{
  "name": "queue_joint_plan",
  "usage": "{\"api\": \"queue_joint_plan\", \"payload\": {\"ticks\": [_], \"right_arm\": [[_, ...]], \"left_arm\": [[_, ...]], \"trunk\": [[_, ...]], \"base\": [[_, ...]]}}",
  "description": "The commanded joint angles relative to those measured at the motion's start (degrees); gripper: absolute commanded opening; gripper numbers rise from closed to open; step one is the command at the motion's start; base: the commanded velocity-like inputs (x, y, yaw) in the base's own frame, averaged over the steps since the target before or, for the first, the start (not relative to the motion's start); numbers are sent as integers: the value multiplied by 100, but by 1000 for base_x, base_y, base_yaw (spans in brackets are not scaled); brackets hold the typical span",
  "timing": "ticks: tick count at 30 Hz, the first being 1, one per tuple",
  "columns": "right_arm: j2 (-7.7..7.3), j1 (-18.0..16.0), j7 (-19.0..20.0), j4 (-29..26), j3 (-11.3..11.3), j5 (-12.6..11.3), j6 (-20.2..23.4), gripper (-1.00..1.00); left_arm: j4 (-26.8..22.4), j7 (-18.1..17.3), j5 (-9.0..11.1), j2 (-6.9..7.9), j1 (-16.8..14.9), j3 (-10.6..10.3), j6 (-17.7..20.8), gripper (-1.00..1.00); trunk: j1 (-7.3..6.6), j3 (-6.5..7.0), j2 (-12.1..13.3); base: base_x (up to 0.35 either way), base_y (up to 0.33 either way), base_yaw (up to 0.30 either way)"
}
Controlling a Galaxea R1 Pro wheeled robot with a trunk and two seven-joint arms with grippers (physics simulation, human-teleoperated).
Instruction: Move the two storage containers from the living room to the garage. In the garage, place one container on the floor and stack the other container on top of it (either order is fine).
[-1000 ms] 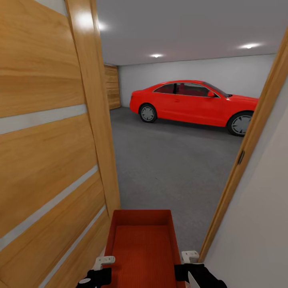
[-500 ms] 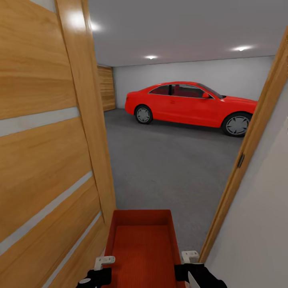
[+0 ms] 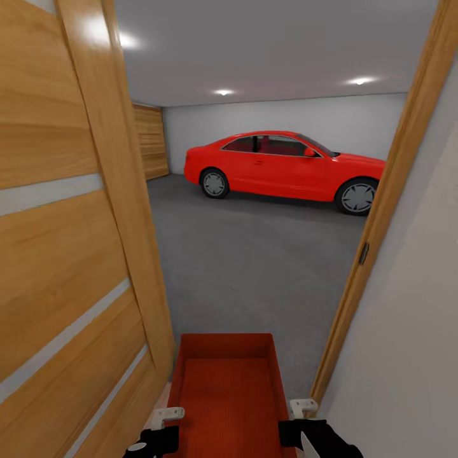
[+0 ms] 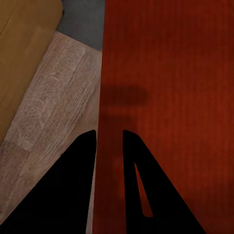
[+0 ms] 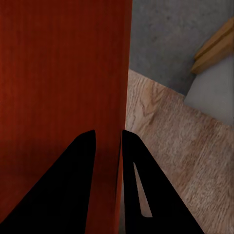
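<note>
Both arms are reaching forward low, wrists level, carrying one storage container (image 3: 228, 388) between them in the doorway. Left gripper (image 4: 109, 139) is pinching the container's left wall, one finger inside, one outside. Right gripper (image 5: 108, 139) is doing the same on the right wall. Container is sitting level, open top up, over the wood plank threshold (image 4: 53, 102). Open wooden door (image 3: 70, 242) is at left, door frame (image 3: 381, 210) at right. Ahead, the garage floor (image 3: 254, 267) and a red car (image 3: 280, 162) are showing.

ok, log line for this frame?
phase: transit, at garage doorway | load: storage container | left claw: on left wall | right claw: on right wall | ahead: red car
</note>
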Motion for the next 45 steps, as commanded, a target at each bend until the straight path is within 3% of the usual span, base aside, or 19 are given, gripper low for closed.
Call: {"api": "queue_joint_plan", "payload": {"ticks": [1, 45], "right_arm": [[-147, 0, 25, -21, 191, -76, 35, -100], [-147, -1, 26, -21, 191, -76, 35, -100]], "left_arm": [[21, -191, -28, 57, -6, -24, -13, -100], [21, -184, -28, 57, -6, -27, -30, -100]], "trunk": [[0, -5, -3], [0, -5, -3]], "base": [[109, 104, -22], [143, 74, -115]]}}
